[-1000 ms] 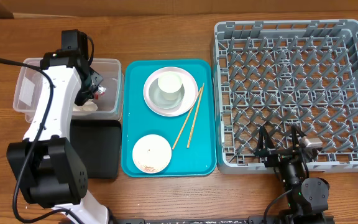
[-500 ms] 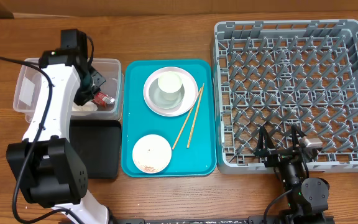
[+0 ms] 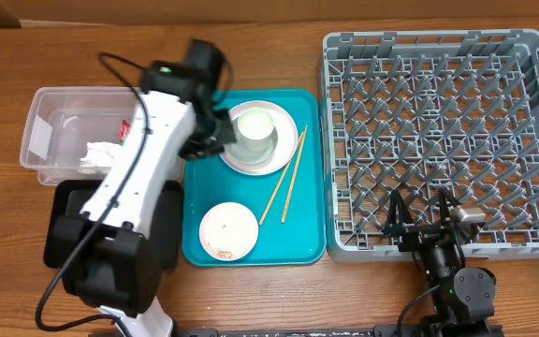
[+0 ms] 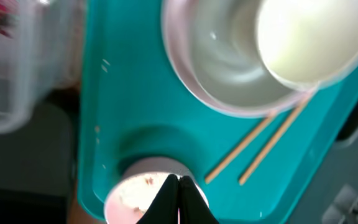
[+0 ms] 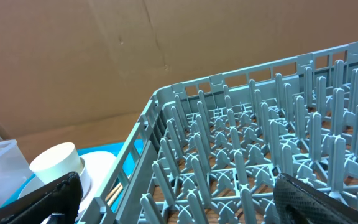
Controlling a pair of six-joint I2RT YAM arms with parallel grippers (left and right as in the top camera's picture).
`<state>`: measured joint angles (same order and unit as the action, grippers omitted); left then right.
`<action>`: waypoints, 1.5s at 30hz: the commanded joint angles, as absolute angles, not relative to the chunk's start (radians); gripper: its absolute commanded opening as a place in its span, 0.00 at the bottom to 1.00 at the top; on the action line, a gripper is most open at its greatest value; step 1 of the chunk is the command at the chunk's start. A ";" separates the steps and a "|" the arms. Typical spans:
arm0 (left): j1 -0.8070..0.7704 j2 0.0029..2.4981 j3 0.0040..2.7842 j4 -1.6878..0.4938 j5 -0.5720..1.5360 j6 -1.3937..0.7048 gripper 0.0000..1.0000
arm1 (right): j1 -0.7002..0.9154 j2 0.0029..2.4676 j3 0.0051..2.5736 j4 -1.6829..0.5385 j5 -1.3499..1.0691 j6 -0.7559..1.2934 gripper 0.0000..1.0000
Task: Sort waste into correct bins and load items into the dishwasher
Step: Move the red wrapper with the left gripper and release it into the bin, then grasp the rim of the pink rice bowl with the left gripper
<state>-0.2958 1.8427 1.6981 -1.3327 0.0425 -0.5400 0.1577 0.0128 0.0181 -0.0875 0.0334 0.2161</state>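
My left gripper (image 3: 206, 142) is shut and empty above the teal tray; in the left wrist view its tips (image 4: 178, 178) hang over the round pink-white plate (image 3: 229, 230) (image 4: 135, 194), which carries small food bits. The white cup (image 3: 255, 131) (image 4: 309, 37) stands in a pale bowl with a pinkish rim (image 3: 279, 159) (image 4: 222, 74). The chopsticks (image 3: 288, 178) (image 4: 260, 146) lie beside it. The red wrapper (image 3: 127, 126) and white napkin (image 3: 96, 154) lie in the clear tub (image 3: 45, 112). My right gripper (image 3: 424, 213) (image 5: 185, 205) is open at the dish rack's (image 3: 438, 112) (image 5: 260, 143) front edge.
The black tray (image 3: 68, 201) lies in front of the clear tub, partly under my left arm. The teal tray (image 3: 302, 239) sits between the bins and the dish rack. The cup (image 5: 58, 163) also shows in the right wrist view.
My left gripper has let go of the red wrapper, which now lies in the clear tub, and has swung right over the teal tray. The right arm has not moved.
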 commanded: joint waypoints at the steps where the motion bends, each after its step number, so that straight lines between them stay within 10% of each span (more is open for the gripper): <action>1: -0.379 1.848 1.723 -1.354 0.046 -0.512 0.06 | 0.155 0.006 0.008 -0.080 0.043 0.210 1.00; 7: -0.550 1.848 1.706 -1.380 0.041 -0.512 0.33 | 0.155 0.006 0.008 -0.080 0.043 0.210 1.00; 45: -0.707 1.848 1.320 -1.204 -0.030 -0.652 0.27 | 0.155 0.006 0.008 -0.080 0.043 0.210 1.00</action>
<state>-0.7094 1.8431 1.3277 -1.2110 -0.0048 -0.6304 0.1574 0.0128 0.0181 -0.0868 0.0338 0.2161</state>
